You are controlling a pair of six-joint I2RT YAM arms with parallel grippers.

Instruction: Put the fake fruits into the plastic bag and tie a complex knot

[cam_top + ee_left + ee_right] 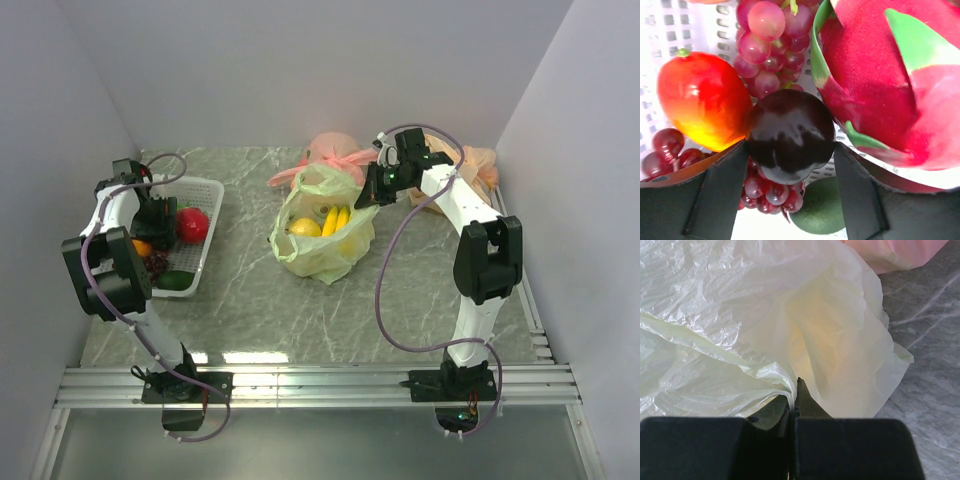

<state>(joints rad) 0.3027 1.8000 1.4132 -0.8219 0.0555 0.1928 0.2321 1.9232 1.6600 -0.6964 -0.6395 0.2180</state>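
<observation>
Currently, the loading stage is partly done and the knot is not yet started. The plastic bag point(320, 255) lies at the centre of the top view with its mouth open and its handles untied. It holds the bananas point(337, 218) and a round yellow fruit point(303, 227). The white basket point(200, 181) at the left of that view holds what is left to move: a red dragon fruit point(890, 85), a red-orange peach point(702, 100), bunches of grapes point(770, 45), a dark green piece point(820, 212) and a dark plum point(790, 130). Check the left claw point(790, 147) in its wrist view: its fingers point(715, 195) are still mostly open and closing on both sides of the dark plum at the frame centre. You cannot tell whether the plum is lifted clear of the basket. Check the right claw point(794, 401) at the lower middle of its wrist view: it is fully closed on a fold of the bag's rim, at the bag's upper right side in the top view, apparently to hold the mouth open. A pink bag point(335, 148) and an orange-tan bag point(482, 165) sit toward the top of the top view; leave them out of the count. Judge the remainder as follows: transfer the plum, transfer the other basket fruits, then tie the handles.
</observation>
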